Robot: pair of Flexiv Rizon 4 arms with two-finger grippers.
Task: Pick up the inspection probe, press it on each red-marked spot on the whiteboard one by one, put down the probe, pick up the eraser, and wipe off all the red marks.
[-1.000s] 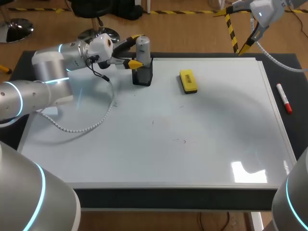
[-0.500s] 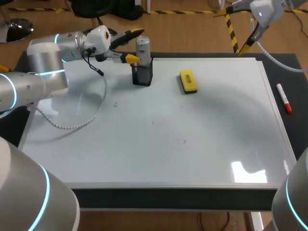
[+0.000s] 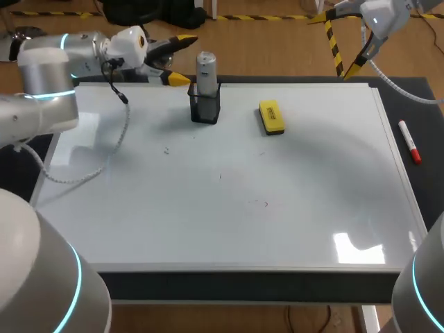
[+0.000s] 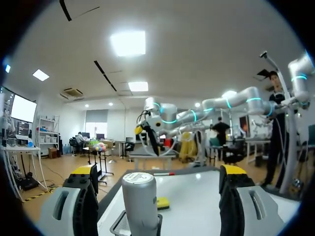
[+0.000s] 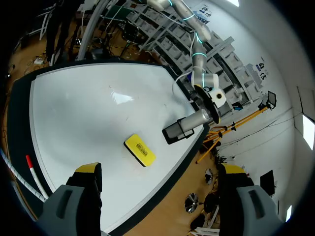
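Two hands, both empty and both spread wide. The left hand hangs at the far left edge of the whiteboard, turned on its side so one yellow tip sits above the other, pointing at the probe. In the left wrist view the probe stands ahead of the fingers, left of centre in the gap with clear space on either side, so nothing grips it.

The probe is upright in a black holder near the board's far edge (a sensible seat, since it keeps the grey body standing where a sideways hand can close round it). The yellow eraser lies flat on the board near the holder and apart from it, within the same arm's reach.

The right hand hovers high over the far right corner, probably kept out of the way. A red marker lies on the dark counter off the board's right edge.

I see no clear red marks, only a few specks too small to judge, so I cannot tell which step this is.
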